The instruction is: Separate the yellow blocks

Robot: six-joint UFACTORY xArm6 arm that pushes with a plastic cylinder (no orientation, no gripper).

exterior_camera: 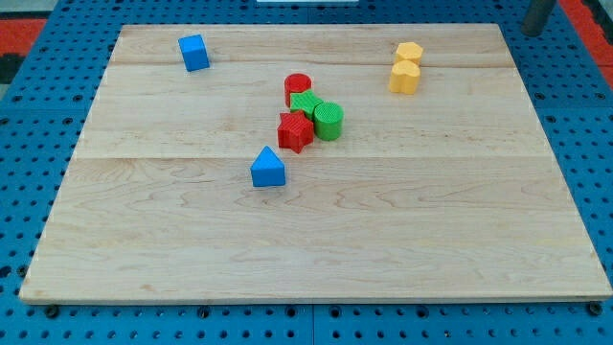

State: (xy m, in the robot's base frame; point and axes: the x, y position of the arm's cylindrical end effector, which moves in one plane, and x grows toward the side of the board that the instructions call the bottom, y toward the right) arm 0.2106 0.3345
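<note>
Eight blocks lie on the wooden board [316,240]: two yellow, two blue, two red and two green.

The two yellow ones sit near the view's top right. The upper yellow block [409,52] looks roughly hexagonal from above, and the lower yellow block [405,78] is rounded, perhaps heart-shaped; the exact outline is hard to make out. They touch each other, one directly above the other in the view, so they form a tight pair, well apart from every other block.

The blue cube [193,52] stands alone near the view's top left. The blue triangular block [268,168] lies left of the board's middle, just below and left of the central cluster.

That cluster holds four pieces pressed together: a red cylinder [298,86] at its top, a green block of unclear shape [306,103] just beneath it, a green cylinder [329,121] at the right, and a red star-shaped block [295,132] at the bottom left.

The arm carries a plain rod with no jaws to open or close. A dark rod [537,16] shows at the view's top right corner, beyond the board's edge over the blue pegboard [38,115]. Only part of it is in view, but its rounded lower end can be seen clearly, just beyond the board's top right corner. The yellow pair lies to the view's left of this rod and a little lower, nearer to it than any other block, yet not touching it.
</note>
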